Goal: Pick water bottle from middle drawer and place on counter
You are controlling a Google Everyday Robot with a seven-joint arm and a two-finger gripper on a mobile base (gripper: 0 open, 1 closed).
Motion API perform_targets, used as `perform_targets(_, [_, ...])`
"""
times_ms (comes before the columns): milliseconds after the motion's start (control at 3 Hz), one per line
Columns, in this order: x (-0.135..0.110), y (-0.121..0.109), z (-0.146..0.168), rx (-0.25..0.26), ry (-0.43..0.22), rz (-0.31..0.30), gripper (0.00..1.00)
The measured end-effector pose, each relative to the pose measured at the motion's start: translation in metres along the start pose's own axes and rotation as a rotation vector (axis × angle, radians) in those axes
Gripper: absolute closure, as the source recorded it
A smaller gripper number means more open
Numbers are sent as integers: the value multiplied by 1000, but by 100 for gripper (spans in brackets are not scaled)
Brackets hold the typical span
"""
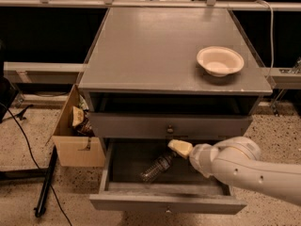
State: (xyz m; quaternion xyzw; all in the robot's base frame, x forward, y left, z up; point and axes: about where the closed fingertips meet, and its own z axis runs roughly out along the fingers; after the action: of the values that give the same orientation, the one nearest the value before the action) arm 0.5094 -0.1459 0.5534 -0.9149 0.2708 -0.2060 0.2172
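Note:
The water bottle (157,166) is clear and crinkled. It lies on its side on the dark floor of the open middle drawer (167,203), cap end pointing up and right. My gripper (180,148), cream-coloured on a white arm, reaches in from the right and hangs just above the bottle's cap end, at or very near it. The grey counter (150,51) is the cabinet's top, above the drawers.
A white bowl (220,60) sits on the counter at the right. A shut drawer front with a brass-coloured knob (170,129) is just above my gripper. A cardboard box (75,135) stands left of the cabinet, with cables and a dark pole (46,182) on the floor.

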Motion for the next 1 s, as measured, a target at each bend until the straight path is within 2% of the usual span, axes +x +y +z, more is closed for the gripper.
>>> perform_targets(333, [1, -13, 23, -22, -6, -2, 0])
perform_targets(1000, [-26, -32, 83, -35, -64, 14, 0])
